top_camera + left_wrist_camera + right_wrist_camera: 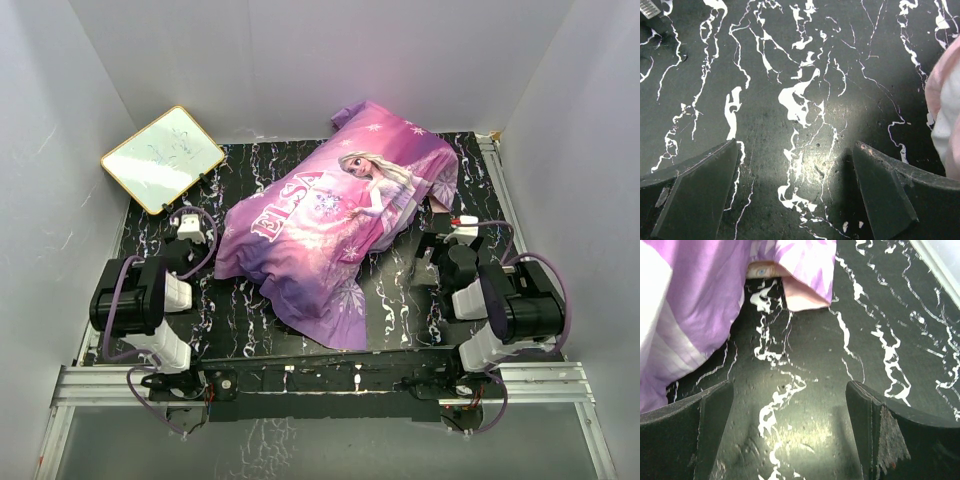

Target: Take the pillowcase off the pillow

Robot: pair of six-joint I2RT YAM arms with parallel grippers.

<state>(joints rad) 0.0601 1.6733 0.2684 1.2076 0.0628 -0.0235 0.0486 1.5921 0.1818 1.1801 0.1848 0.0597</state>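
The pillowcase, purple-pink with an "ELSA" princess print, lies plump and diagonal across the middle of the black marbled table. The pillow is hidden inside it. My left gripper hangs just left of the pillowcase's near left end, open over bare table; a pink fabric edge shows at the right of the left wrist view. My right gripper hangs right of the pillowcase, open over bare table. A purple flap with a pale pink inside lies ahead of the right gripper, and purple fabric is to its left.
A framed whiteboard leans at the back left corner. White walls close in the table on three sides. A metal rail runs along the near edge by the arm bases.
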